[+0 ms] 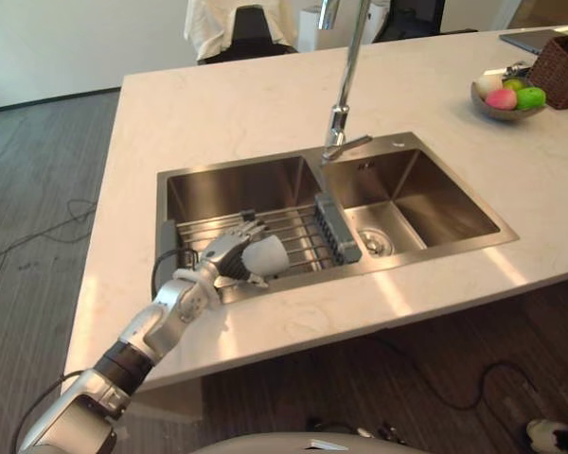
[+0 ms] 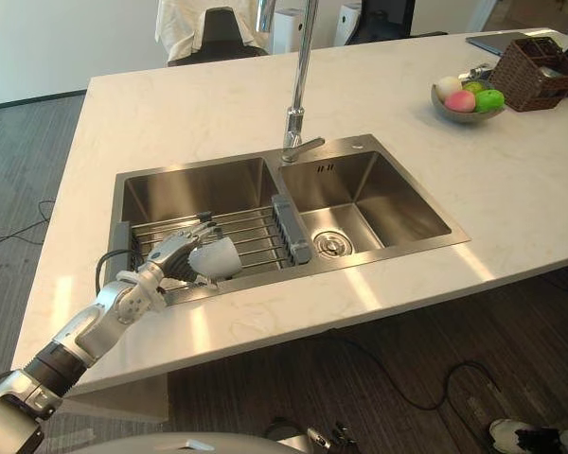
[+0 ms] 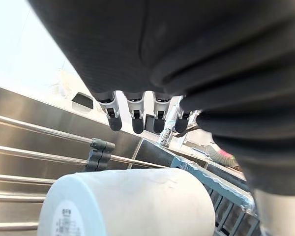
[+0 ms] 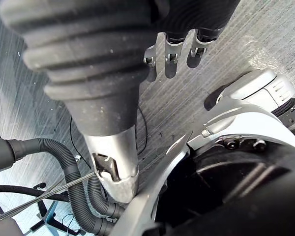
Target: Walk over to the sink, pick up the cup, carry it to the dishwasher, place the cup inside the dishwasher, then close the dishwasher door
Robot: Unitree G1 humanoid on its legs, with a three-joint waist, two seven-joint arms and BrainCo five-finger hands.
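Observation:
A white cup (image 1: 268, 255) lies on its side on the wire rack (image 1: 298, 230) across the left basin of the steel sink (image 1: 412, 143). My left hand (image 1: 223, 254) reaches in from the lower left and rests against the cup's near side. Its fingers (image 3: 136, 117) stretch straight above the cup (image 3: 132, 201) without curling round it. My right hand (image 4: 171, 60) hangs low beside me with relaxed fingers, holding nothing, above the dark floor.
A tall faucet (image 1: 346, 85) rises between the two basins. The rack's grey end piece (image 1: 336, 228) sits by the divider. A fruit bowl (image 1: 507, 96) and a wicker basket (image 1: 560, 70) stand at the counter's far right. A chair (image 1: 248, 28) stands behind the counter.

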